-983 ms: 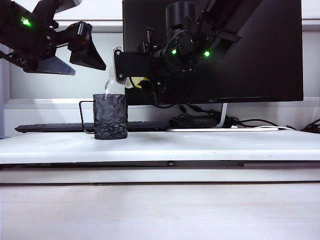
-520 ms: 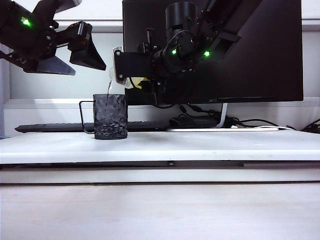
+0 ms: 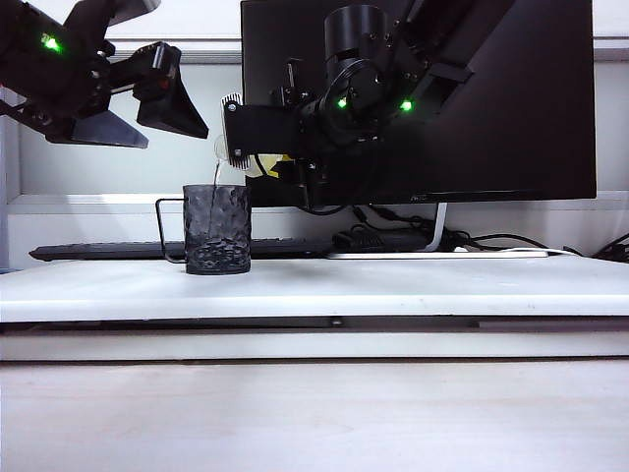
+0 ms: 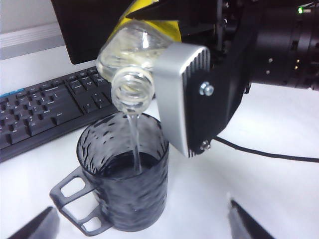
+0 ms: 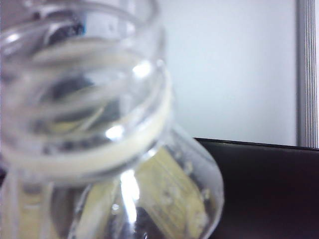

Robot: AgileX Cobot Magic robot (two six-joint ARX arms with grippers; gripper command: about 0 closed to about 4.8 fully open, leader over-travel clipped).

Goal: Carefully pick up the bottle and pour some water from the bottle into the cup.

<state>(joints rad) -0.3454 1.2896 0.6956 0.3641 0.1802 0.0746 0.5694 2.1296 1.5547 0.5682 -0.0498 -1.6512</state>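
The dark dimpled cup stands on the white table with its wire handle pointing left. Above it my right gripper is shut on the bottle, which lies tipped almost level, mouth over the cup. A thin stream of water falls from the bottle's mouth into the cup, where a low layer shows. The silver finger presses on the yellow-labelled bottle. In the right wrist view the bottle fills the left part of the picture. My left gripper hangs open, up and left of the cup, holding nothing.
A black keyboard lies behind the cup, also seen as the keyboard from the left wrist. A large dark monitor stands at the back with cables at its foot. The table's front edge runs across below.
The water stream has thinned from a broader splash to a fine thread. Both arms and the cup have kept still.
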